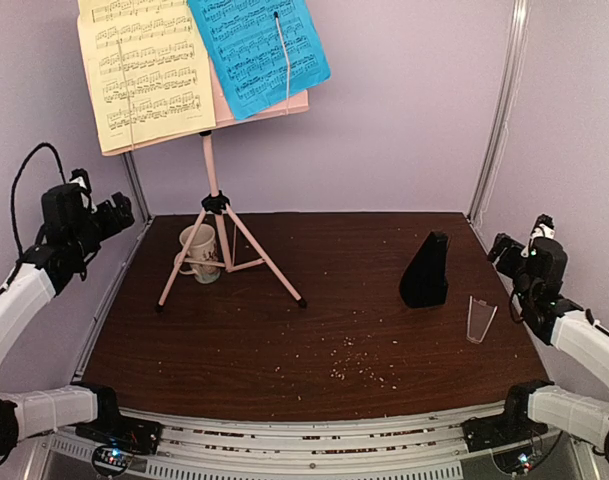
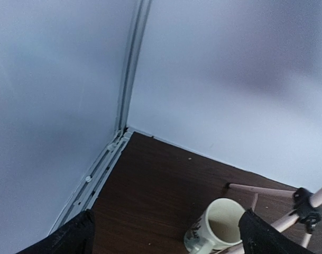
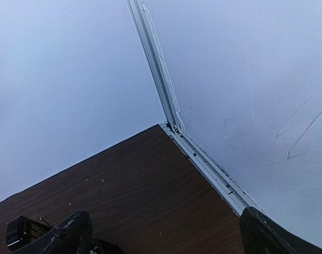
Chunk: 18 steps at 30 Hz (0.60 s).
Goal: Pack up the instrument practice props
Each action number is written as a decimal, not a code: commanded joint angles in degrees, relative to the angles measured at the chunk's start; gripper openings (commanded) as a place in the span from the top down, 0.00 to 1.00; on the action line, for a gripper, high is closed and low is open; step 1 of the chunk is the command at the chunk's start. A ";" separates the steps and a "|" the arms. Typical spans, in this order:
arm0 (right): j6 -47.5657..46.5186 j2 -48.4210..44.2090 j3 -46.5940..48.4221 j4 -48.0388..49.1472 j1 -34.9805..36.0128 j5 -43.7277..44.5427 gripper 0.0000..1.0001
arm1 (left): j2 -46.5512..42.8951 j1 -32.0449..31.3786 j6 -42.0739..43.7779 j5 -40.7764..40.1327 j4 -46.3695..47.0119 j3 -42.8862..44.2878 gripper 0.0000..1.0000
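The pink music stand [image 1: 217, 200] stands on its tripod legs at the back left of the table. It holds a yellow sheet-music page [image 1: 144, 70] and a blue page [image 1: 256, 50]. The black pyramid metronome [image 1: 425, 272] stands at the right, with its clear plastic cover [image 1: 480, 318] lying apart to its right. My left gripper [image 1: 119, 213] hangs raised at the left edge, open and empty; its wrist view shows a tripod leg [image 2: 258, 190]. My right gripper [image 1: 502, 248] is raised at the right edge, open and empty; the metronome's top shows in its wrist view [image 3: 26, 232].
A beige mug [image 1: 200, 252] stands between the tripod legs and shows in the left wrist view [image 2: 216, 226]. Crumbs [image 1: 354, 360] are scattered on the brown table. Pale walls and metal corner rails [image 1: 499, 110] enclose the table.
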 commanded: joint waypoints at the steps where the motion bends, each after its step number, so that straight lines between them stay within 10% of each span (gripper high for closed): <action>1: 3.12 -5.40 1.16 -3.05 0.11 -3.31 0.00 | 2.17 0.11 5.81 10.29 -9.23 11.69 0.02; 5: 2.29 -7.82 1.19 3.33 0.05 -17.15 0.00 | 2.11 0.06 11.63 7.68 -8.27 11.51 0.02; 11: 0.69 6.86 18.69 -14.35 0.16 -36.97 0.00 | -5.69 0.06 16.66 5.24 5.30 -1.04 0.02; 18: 8.43 17.30 25.44 -17.32 0.22 -41.61 0.02 | -7.37 0.18 23.67 5.37 7.91 -2.86 0.02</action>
